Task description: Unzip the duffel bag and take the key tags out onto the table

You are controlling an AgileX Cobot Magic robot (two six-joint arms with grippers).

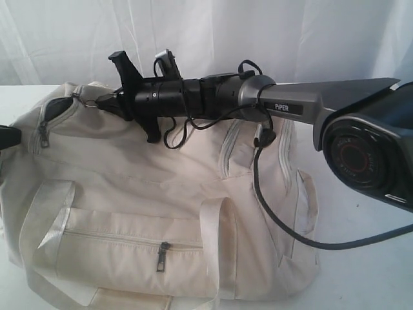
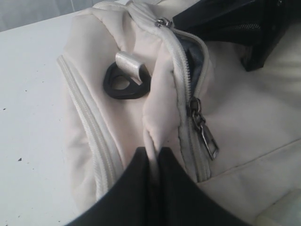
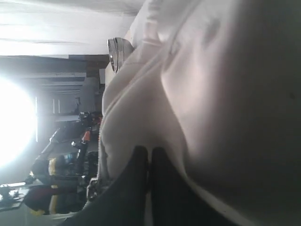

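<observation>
The cream duffel bag [image 1: 161, 206] lies on the white table [image 1: 361, 278]. My right gripper [image 1: 106, 101] reaches across to the bag's top left corner and is shut on the metal ring pull [image 1: 82, 97] of the main zipper. That zipper is open a short way, showing dark lining [image 2: 194, 59]. My left gripper [image 2: 153, 153], at the bag's left end [image 1: 8, 135], is shut on a pinched fold of cream fabric. In the right wrist view the gripper [image 3: 149, 151] presses close to the bag's cloth [image 3: 197, 94]. The key tags are hidden.
A second zipper pull [image 2: 206, 134] hangs by the opening, and a black plastic ring [image 2: 126, 85] sits on the bag's end. The front pocket zipper [image 1: 163, 248] is shut. The right arm's cable [image 1: 271, 213] drapes over the bag. A white curtain [image 1: 193, 32] hangs behind.
</observation>
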